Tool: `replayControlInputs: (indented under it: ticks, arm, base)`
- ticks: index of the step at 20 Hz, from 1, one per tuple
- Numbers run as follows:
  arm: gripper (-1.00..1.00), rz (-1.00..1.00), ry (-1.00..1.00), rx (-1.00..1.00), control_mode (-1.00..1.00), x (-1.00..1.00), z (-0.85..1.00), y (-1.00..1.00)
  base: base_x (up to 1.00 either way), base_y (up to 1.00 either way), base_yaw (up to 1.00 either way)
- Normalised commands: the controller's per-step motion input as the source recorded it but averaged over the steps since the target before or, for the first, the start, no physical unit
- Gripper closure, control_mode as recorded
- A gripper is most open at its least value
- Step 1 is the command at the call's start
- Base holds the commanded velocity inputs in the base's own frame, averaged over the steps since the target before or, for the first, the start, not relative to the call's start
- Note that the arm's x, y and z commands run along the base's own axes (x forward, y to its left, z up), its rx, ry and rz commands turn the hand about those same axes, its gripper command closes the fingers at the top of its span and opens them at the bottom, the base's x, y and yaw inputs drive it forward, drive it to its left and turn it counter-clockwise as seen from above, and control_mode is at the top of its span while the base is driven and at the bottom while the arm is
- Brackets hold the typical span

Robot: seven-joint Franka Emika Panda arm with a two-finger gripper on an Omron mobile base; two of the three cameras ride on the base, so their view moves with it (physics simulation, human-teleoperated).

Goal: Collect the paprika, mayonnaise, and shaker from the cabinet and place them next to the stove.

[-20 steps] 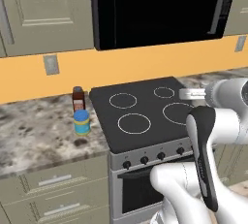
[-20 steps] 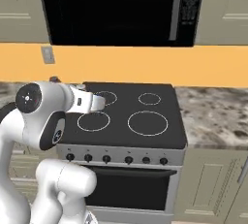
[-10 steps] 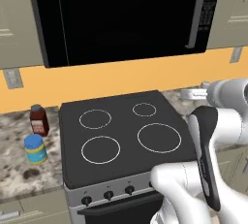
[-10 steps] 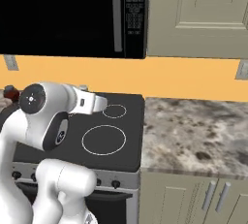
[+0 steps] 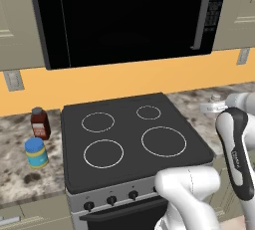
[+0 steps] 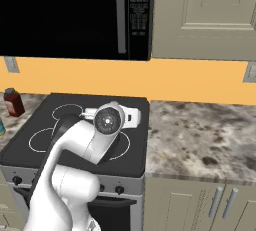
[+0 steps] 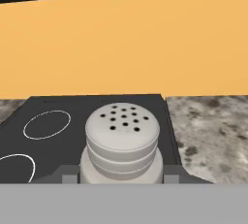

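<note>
Hand view, nearest: shaker point(image 7: 122, 143), grey, perforated cap facing the camera, seated between the fingers point(image 7: 68, 173) of the claw point(image 7: 121, 177). Claw closed on the shaker, fingers pressed against both sides of its body.

Beyond the shaker: stove point(image 7: 72, 121), black top with white ring burners; speckled surface point(image 7: 213, 131) at its right; orange wall behind.

Left base view: claw point(image 5: 215, 105) with the shaker point(image 5: 215, 98) held just past the stove point(image 5: 129, 139) right edge, above the surface point(image 5: 191, 102).

Stove's left side: mayonnaise point(image 5: 36, 153) near the front, paprika point(image 5: 40, 123) just behind it, both upright on the surface.

Farthest: black microwave point(image 5: 124, 17) above the stove; cabinet point(image 6: 205, 15) door to its right, closed.
</note>
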Motion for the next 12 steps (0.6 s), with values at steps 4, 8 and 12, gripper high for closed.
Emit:
replayControlInputs:
  ticks: [4,8,12]
  arm:
    - [1.00,0.10,0.00,0.00,-1.00,0.27,-0.33,-0.95]
    - [1.00,0.09,0.00,0.00,-1.00,0.32,-0.54,-0.88]
    - [1.00,0.17,0.00,-0.01,-1.00,0.37,-0.53,-0.53]
  base:
    - [0.00,0.00,0.00]
    - [0.00,0.00,0.00]
    - [0.00,0.00,0.00]
